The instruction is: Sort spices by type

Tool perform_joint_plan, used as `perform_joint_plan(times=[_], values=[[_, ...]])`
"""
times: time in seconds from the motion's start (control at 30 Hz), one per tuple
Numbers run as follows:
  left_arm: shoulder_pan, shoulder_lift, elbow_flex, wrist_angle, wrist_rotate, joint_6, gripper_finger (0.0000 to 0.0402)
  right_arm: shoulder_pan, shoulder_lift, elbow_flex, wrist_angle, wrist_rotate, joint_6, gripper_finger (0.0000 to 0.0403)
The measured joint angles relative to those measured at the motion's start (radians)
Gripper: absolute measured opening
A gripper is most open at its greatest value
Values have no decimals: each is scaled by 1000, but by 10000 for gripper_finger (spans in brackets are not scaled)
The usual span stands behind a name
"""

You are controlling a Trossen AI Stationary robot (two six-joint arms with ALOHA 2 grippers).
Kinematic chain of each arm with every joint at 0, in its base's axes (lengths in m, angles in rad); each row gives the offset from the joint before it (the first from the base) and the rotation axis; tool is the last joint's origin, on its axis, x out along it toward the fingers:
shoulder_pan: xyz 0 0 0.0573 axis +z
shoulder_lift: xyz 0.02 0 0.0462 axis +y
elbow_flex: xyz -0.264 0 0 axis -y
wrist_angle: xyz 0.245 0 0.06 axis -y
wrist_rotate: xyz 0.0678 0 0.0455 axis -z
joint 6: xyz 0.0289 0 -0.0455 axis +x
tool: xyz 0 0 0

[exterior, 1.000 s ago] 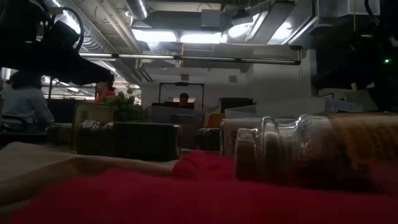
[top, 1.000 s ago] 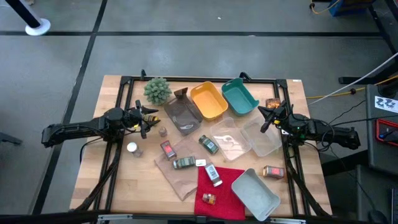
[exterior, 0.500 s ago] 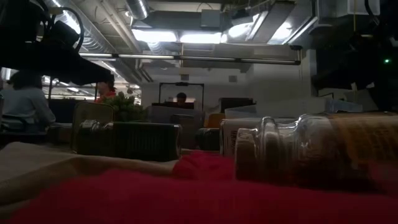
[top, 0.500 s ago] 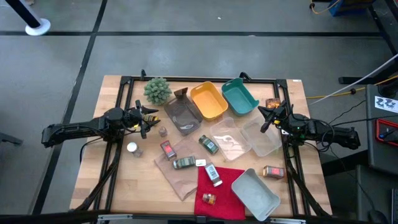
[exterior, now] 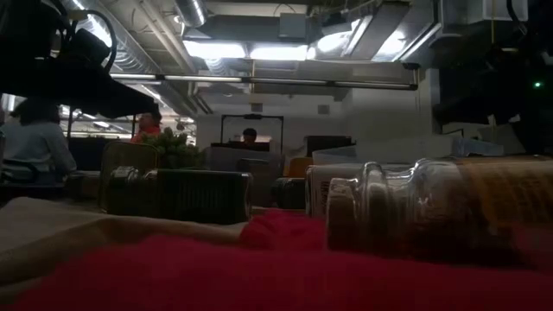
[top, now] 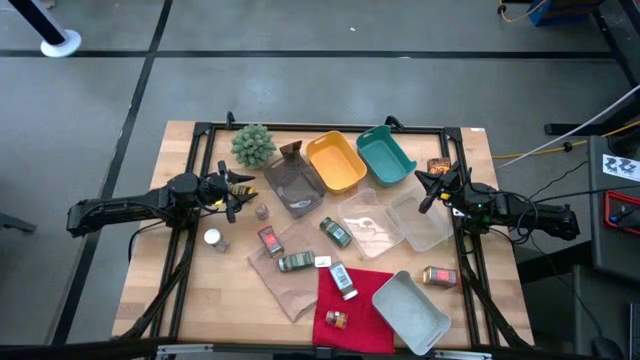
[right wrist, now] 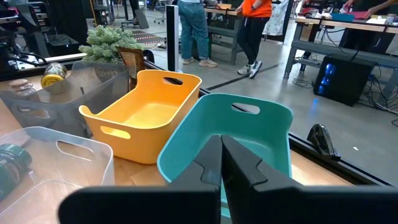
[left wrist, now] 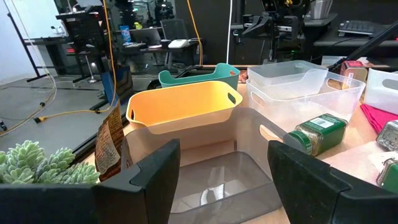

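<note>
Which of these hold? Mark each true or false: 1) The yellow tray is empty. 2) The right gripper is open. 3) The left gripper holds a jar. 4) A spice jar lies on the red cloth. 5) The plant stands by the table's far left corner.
1) True: the yellow tray holds nothing.
2) False: the right gripper is shut, near the teal tray.
3) False: the left gripper is open with nothing between its fingers, facing the grey tray.
4) True: a small orange jar lies on the red cloth.
5) True: the plant stands there.
</note>
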Motion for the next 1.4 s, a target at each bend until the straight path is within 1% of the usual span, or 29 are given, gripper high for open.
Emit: perform_joint_plan(times=[1.03, 1.23, 1.4], values=[[0, 0, 0, 8, 0, -6, 227, 0, 0, 0, 0, -1, 0, 8], [0, 0, 0, 8, 0, -70, 227, 0, 0, 0, 0, -1, 0, 8], [0, 0, 0, 4, 0, -78, 227, 0, 0, 0, 0, -1, 0, 8]])
